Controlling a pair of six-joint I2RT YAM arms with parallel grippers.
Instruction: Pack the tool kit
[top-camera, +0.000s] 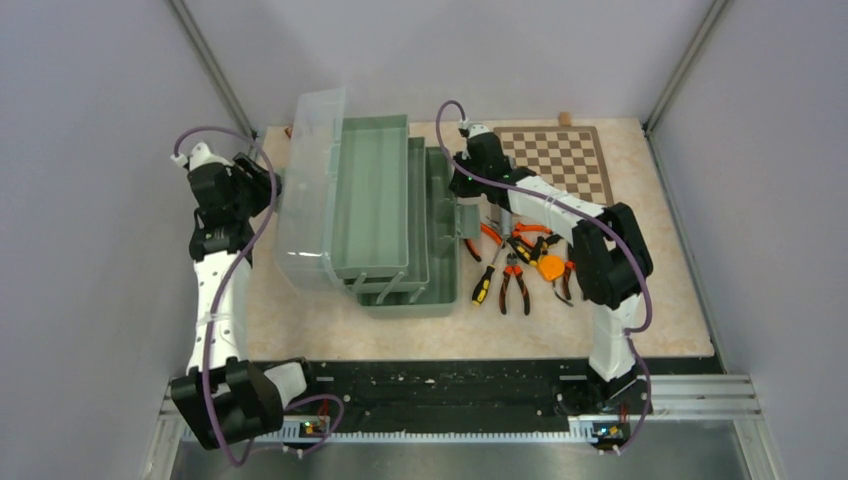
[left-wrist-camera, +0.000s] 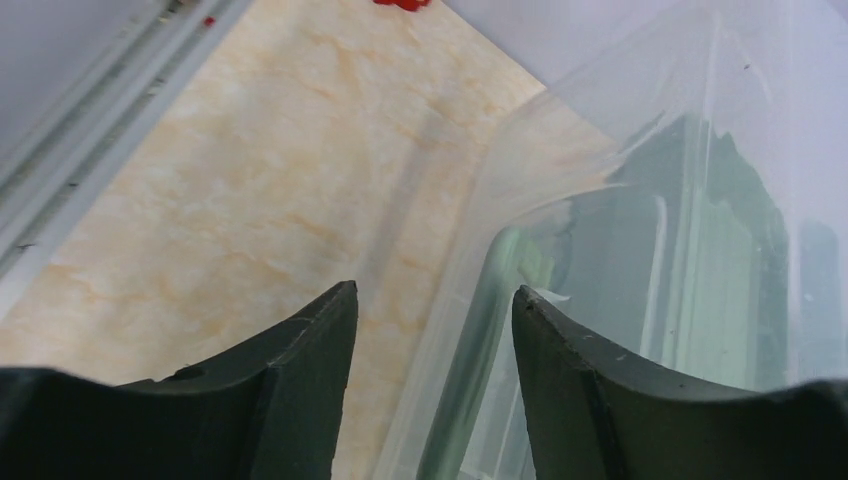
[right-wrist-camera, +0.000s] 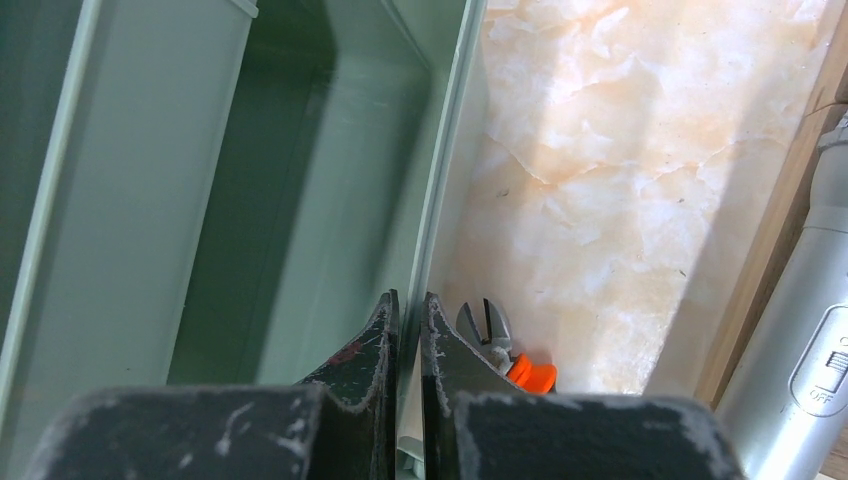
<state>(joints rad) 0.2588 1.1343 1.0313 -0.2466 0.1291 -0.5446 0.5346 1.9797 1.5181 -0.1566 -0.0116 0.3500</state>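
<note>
Table (top-camera: 300, 325): a pale, stone-look top. The two arms stand at its 6 o'clock edge.
Pliers (top-camera: 515, 287): orange and black handles, lying flat on the table. They are out at 3 o'clock from the toolbox, by its near end. More orange tools lie just past them, partly hidden under the right arm.
Screwdriver (top-camera: 484, 286): yellow and black handle. It lies just at 9 o'clock from the pliers, between them and the toolbox.
Tape measure (top-camera: 551, 267): small, round and orange. It sits at 2 o'clock from the pliers, right against the other tools.
Toolbox (top-camera: 443, 280): big and pale green, in the middle of the table, and open. Its trays step up toward 9 o'clock.
Lid (top-camera: 305, 190): see-through, tipped up on the toolbox's 9 o'clock side.
Left gripper (left-wrist-camera: 432, 292): at the lid's 9 o'clock edge. Its fingers are wide apart and the lid's clear edge runs between them. It holds nothing.
Right gripper (right-wrist-camera: 410, 298): at the toolbox's 3 o'clock wall, toward the far end. Its fingers are pinched tight on the thin green rim.
Cutters (right-wrist-camera: 487, 322): grey tips with an orange grip, on the table just at 3 o'clock from the right gripper, outside the toolbox.
Torch (right-wrist-camera: 800, 340): silver, at the 3 o'clock edge of the right wrist view.
Chessboard (top-camera: 560, 160): brown and cream squares, in the far corner at 2 o'clock from the toolbox.
</note>
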